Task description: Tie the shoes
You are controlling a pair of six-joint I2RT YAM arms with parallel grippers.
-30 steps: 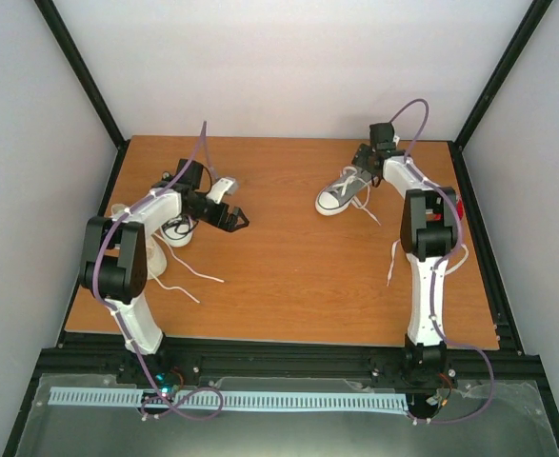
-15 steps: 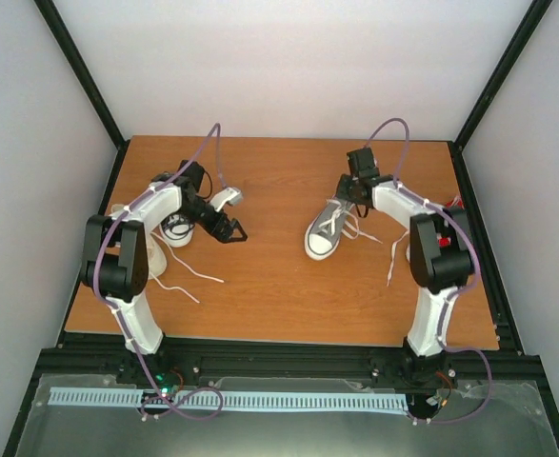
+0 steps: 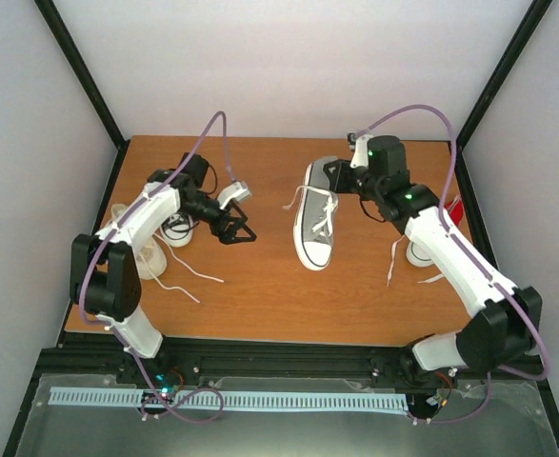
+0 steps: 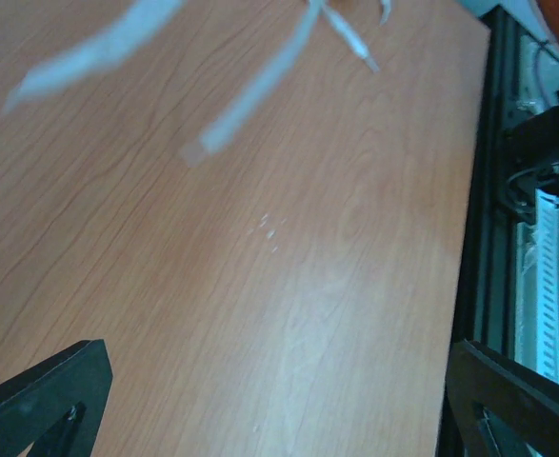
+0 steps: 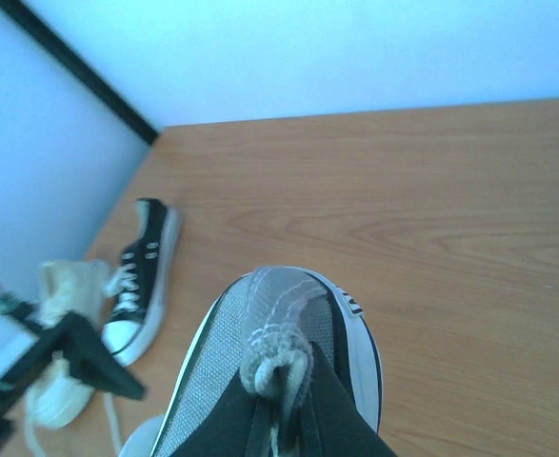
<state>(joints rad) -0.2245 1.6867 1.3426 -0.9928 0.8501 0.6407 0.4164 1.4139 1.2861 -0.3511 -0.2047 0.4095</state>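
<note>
Right arm [image 3: 450, 249]: stretched far and leftward; the right gripper [image 3: 339, 179] is pinched on the heel loop of the grey shoe [image 3: 315, 227].
Left arm [image 3: 150, 209]: bent inward; the left gripper [image 3: 237, 231] is held spread wide over bare wood.
Grey shoe: held up above mid-table, toe pointed near, laces loose.
Surface: a wooden table [image 3: 279, 305], enclosed by white walls [image 3: 289, 67] and black frame posts [image 3: 81, 71].

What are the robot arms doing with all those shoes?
The right gripper is shut on the heel of the grey shoe, which hangs above the middle of the table with its toe pointing towards the arms' bases. Its white laces are loose, not tied yet. The left gripper hangs open over bare wood, holding nothing, next to a black shoe and a cream shoe.
</note>
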